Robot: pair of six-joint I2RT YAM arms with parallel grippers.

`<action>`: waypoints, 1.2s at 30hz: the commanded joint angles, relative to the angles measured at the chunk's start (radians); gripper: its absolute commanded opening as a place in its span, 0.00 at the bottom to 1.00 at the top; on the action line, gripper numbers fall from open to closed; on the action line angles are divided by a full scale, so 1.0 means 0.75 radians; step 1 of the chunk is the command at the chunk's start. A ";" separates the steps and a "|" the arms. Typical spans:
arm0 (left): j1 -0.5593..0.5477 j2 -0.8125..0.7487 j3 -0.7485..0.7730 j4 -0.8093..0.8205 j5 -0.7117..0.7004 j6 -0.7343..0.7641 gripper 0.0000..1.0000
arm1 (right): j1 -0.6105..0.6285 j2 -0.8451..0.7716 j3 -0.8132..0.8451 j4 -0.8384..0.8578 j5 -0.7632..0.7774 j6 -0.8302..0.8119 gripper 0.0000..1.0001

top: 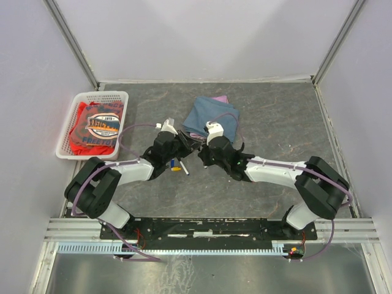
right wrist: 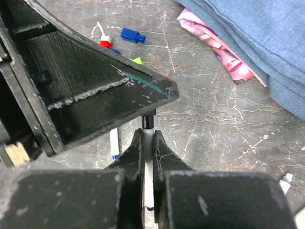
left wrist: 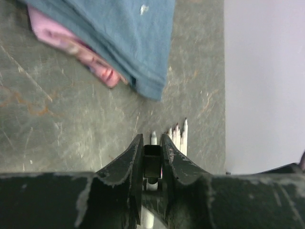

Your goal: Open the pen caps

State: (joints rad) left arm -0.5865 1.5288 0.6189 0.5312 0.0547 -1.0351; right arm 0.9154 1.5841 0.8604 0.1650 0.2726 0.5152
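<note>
Right gripper (right wrist: 149, 137): jaws pressed onto a white pen (right wrist: 149, 183). Left gripper (left wrist: 152, 141): jaws nearly together, pinching the black cap (left wrist: 152, 161), which is mostly hidden by the fingers; whether it is still seated cannot be told. Loose on table (right wrist: 205, 114): blue cap (right wrist: 132, 35), red cap (right wrist: 106, 42); bare pens (left wrist: 177, 136) near blue cloth (left wrist: 124, 33)

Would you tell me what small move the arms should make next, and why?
Probably pull the arms straight apart: the right gripper is shut on the white pen, the left gripper on its dark cap, which is not yet off.
</note>
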 commanded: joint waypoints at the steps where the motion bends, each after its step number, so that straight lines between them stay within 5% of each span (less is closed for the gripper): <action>1: 0.130 -0.054 -0.057 0.430 -0.008 0.120 0.03 | -0.081 -0.122 -0.198 0.063 -0.308 0.062 0.01; 5: 0.235 -0.027 -0.146 0.632 0.243 0.087 0.03 | -0.175 -0.175 -0.296 0.257 -0.506 0.130 0.01; 9: 0.268 -0.021 -0.186 0.644 0.297 0.074 0.03 | -0.181 -0.176 -0.286 0.222 -0.475 0.129 0.01; 19: 0.267 -0.256 -0.127 -0.236 -0.141 0.412 0.03 | -0.180 -0.079 -0.130 -0.160 -0.117 0.146 0.02; 36: 0.176 -0.361 -0.236 -0.418 -0.427 0.546 0.05 | -0.181 0.056 -0.024 -0.417 0.219 0.208 0.10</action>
State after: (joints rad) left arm -0.4374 1.2728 0.4496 0.2161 -0.1936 -0.6933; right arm 0.7784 1.6142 0.7956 -0.1101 0.3489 0.6476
